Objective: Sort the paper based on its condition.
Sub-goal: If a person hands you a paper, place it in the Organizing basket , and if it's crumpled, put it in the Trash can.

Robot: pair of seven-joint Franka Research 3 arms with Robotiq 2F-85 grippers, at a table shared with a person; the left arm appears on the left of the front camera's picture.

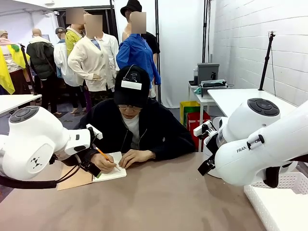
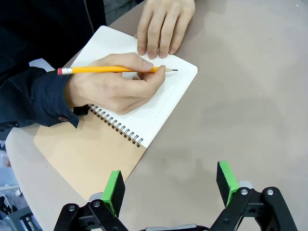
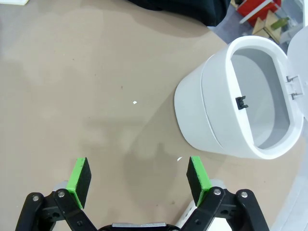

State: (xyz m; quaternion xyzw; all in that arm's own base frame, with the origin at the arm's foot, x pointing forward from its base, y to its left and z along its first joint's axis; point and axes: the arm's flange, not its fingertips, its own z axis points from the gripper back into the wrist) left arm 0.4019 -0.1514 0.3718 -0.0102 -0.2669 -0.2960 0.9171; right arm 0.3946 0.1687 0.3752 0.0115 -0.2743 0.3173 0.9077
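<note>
Over the tan bench (image 2: pixel 250 106), left jaws spread and empty. At their 11 o'clock lies a spiral-bound notebook with brown cover (image 2: pixel 91 154), open on a white lined page (image 2: pixel 168 91); this page is judged the paper to sort, bound at the coil. Person's hand (image 2: pixel 110 89) writes on it with a yellow pencil (image 2: pixel 110 70); other hand (image 2: pixel 163 24) rests on its 12 o'clock edge. The right jaws are spread and empty; white plastic bin (image 3: pixel 202 115) at their 2 o'clock. Sheet judged light, floppy, easily creased; pinch a free corner gently.

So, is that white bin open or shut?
Open. The white bin has its lid swung back from the rim, and the right wrist view looks into its bare inside.
</note>
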